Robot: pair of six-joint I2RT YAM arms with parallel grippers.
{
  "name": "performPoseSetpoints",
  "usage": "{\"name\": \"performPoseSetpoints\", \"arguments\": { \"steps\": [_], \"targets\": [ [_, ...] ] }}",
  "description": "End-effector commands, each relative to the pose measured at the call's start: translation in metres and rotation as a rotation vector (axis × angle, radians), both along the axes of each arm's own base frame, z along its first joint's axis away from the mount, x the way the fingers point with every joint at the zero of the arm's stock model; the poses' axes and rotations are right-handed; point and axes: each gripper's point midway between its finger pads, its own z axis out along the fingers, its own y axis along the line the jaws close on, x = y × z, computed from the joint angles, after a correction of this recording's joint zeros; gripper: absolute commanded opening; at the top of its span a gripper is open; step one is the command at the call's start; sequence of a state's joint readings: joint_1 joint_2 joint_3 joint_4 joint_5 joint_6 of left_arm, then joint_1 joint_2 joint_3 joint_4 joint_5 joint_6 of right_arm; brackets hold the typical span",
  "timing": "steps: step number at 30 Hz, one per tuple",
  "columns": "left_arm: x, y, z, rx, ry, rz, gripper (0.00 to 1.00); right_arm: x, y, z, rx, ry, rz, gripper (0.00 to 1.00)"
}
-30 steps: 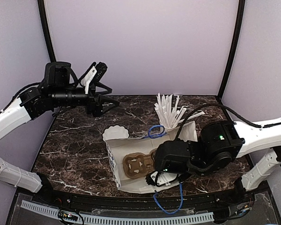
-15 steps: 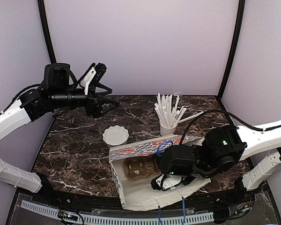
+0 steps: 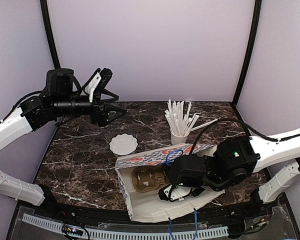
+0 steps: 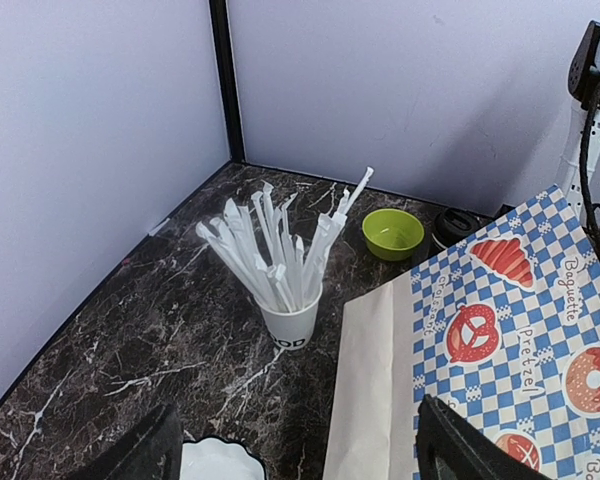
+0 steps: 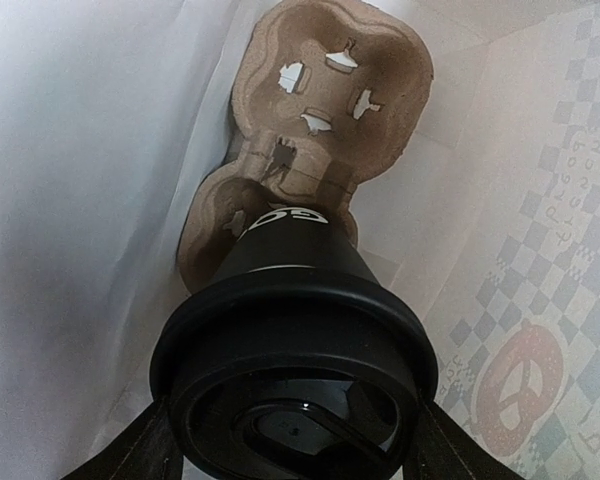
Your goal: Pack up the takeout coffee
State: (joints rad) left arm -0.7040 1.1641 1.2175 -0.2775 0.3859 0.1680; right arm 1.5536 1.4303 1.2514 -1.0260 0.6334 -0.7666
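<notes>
One takeout coffee cup (image 5: pixel 295 300), black with a black lid, is held by its lid rim in my right gripper (image 5: pixel 295 445), which is shut on it. The cup hangs inside the paper bag (image 3: pixel 145 207), its base over the near pocket of the brown cardboard carrier (image 5: pixel 330 90). From above, the right gripper (image 3: pixel 170 192) reaches into the bag's mouth. A second black lid (image 4: pixel 457 225) peeks out behind the bag, beside the green bowl (image 4: pixel 393 232). My left gripper (image 3: pixel 112 111) hovers open and empty high over the back left of the table.
A white cup of wrapped straws (image 3: pixel 179 136) stands just behind the bag. A white scalloped dish (image 3: pixel 123 144) lies left of the bag. The bag's checked outer side (image 4: pixel 520 330) faces up. Blue cord handles (image 3: pixel 170 156) stick out of the bag.
The bag has tipped towards the near edge, so its checked side now faces up. My right gripper has shifted slightly with the cup inside it. The left arm has not moved.
</notes>
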Motion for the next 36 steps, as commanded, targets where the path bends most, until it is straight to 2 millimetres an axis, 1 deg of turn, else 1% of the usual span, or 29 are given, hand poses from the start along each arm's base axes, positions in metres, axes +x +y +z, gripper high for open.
{"name": "performPoseSetpoints", "arguments": {
  "steps": [1, 7, 13, 22, 24, 30, 36],
  "targets": [
    [-0.004, 0.003, 0.008, -0.028, -0.022, -0.008, 0.83, 0.003, 0.003, -0.006, 0.001, 0.01, -0.012, 0.37],
    [-0.004, 0.004, 0.007, -0.026, -0.026, -0.007, 0.82, 0.006, -0.001, -0.011, -0.017, 0.034, -0.03, 0.37],
    [-0.005, 0.003, 0.006, -0.025, -0.024, -0.013, 0.83, 0.011, 0.0, -0.015, -0.023, 0.04, -0.048, 0.36],
    [-0.007, 0.003, 0.007, -0.03, -0.021, -0.022, 0.83, 0.028, 0.002, -0.019, -0.025, 0.037, -0.078, 0.36],
    [-0.008, 0.003, 0.007, -0.032, -0.02, -0.026, 0.83, 0.032, 0.006, -0.019, -0.014, 0.04, -0.084, 0.36],
    [-0.01, 0.002, 0.007, -0.035, -0.017, -0.032, 0.83, 0.043, 0.014, -0.02, -0.015, 0.134, -0.131, 0.36],
    [-0.01, 0.002, 0.007, -0.038, -0.018, -0.034, 0.83, 0.05, 0.015, -0.033, -0.043, 0.221, -0.155, 0.36]
  ]
}}
